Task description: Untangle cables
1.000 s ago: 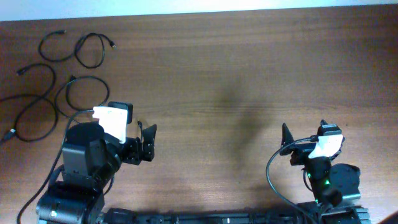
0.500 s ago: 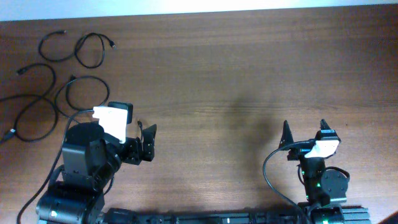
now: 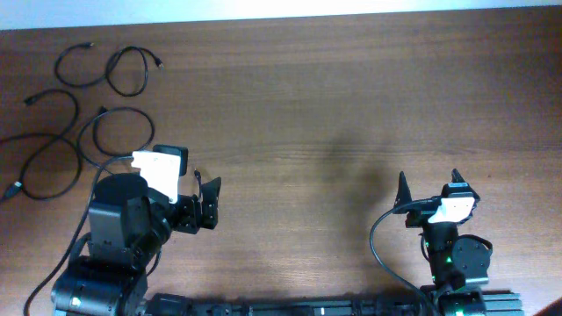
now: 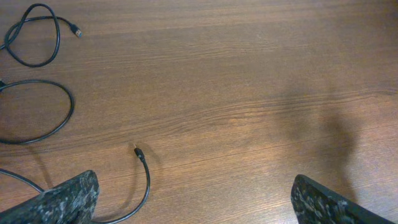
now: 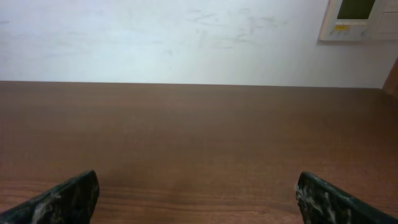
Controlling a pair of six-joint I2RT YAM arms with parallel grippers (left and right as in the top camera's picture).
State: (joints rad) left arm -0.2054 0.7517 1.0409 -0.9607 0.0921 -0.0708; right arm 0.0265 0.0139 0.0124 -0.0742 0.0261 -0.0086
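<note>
Cables (image 3: 77, 133) lie as loose, separate loops on far-left part of table (image 3: 334, 96), near left gripper (image 3: 205, 200), well apart from right gripper (image 3: 429, 184). Both grippers at near edge, jaws wide apart, holding nothing.

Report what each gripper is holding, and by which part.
Nothing is held. The left gripper and right gripper are both open and empty; the cables lie loose on the table.
</note>
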